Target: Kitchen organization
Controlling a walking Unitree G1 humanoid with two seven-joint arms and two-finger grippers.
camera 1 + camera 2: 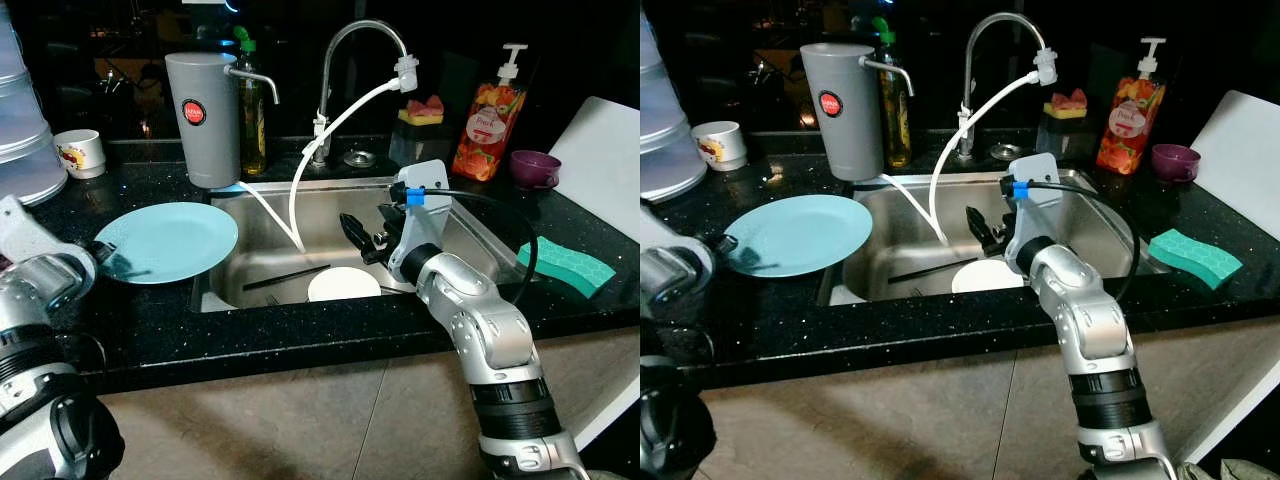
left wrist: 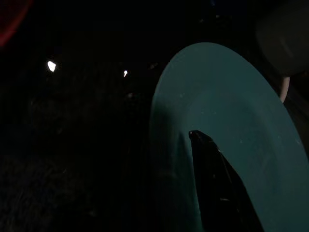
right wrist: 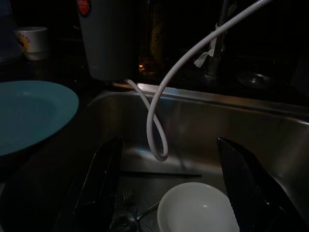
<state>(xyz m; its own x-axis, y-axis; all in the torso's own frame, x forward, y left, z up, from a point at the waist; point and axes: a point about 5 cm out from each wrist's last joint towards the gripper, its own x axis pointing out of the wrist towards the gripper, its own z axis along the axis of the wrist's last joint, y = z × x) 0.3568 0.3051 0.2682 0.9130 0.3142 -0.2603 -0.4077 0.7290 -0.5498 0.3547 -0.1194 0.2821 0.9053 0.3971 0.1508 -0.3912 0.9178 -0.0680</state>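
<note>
Right pincer (image 1: 362, 238) over the sink (image 1: 470, 225), fingers spread wide, holding nothing; in the right wrist view both black fingers (image 3: 99, 186) flank a white bowl (image 3: 198, 209) on the basin floor without touching it. Bowl is round, plain, upright, near the sink's front wall. Beside it lie a fork (image 3: 126, 197) and a dark thin utensil (image 1: 285, 277). White hose (image 1: 330, 130) loops from the tap (image 1: 362, 40) down into the basin, hanging just behind the bowl.

Left pincer (image 1: 98, 252) at the left bench edge, one black finger (image 2: 215, 183) lying across the face of a teal plate (image 1: 170, 240); whether it grips the rim I cannot tell. Plate is flat, pale teal, its right rim overhanging the sink's left edge.

Bench, back left: grey water filter (image 1: 203, 115) at the sink corner, a cup (image 1: 80, 152) farther left. Back right: soap bottle (image 1: 488, 115), purple cup (image 1: 535, 167). Green sponge (image 1: 565, 265) right of the sink, white board (image 1: 605, 165) at the far right edge. Open basin room lies right of the bowl.
</note>
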